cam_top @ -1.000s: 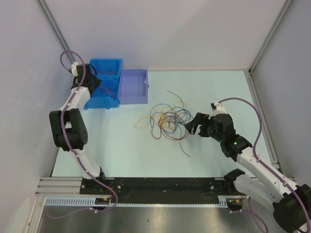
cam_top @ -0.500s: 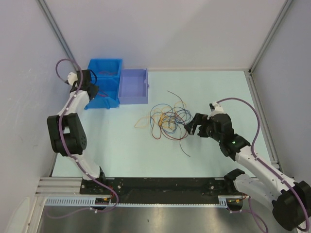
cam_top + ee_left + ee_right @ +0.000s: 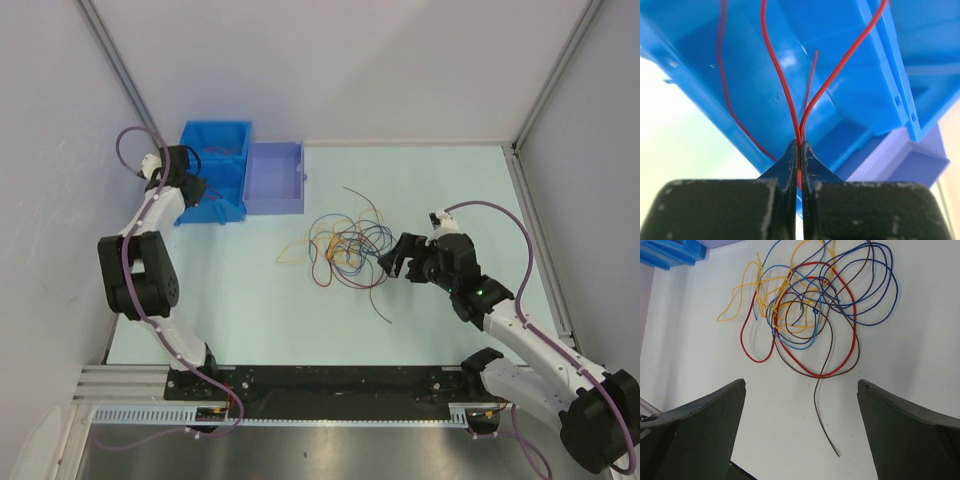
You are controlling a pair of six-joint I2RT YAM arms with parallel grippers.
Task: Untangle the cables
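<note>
The cables (image 3: 345, 245) lie as a loose tangle of red, blue, yellow, orange and brown loops in the middle of the table. In the right wrist view the tangle (image 3: 810, 305) is just ahead of my right gripper (image 3: 801, 385), which is open and empty, with a brown tail (image 3: 822, 415) running between its fingers. From above, the right gripper (image 3: 395, 262) hovers at the tangle's right edge. My left gripper (image 3: 800, 145) is shut on a thin red cable (image 3: 780, 75) whose two strands rise over the blue bin (image 3: 850, 100). The left gripper (image 3: 190, 185) is over that bin.
The blue bin (image 3: 230, 125) stands at the back left with the lilac tray (image 3: 275, 210) against its right side. Another red strand (image 3: 722, 65) lies in the bin. Side walls and metal posts close in the table on both sides.
The left arm has turned its wrist and moved a little toward the front over the blue bin, still gripping the red cable. The right gripper has stayed in place.
</note>
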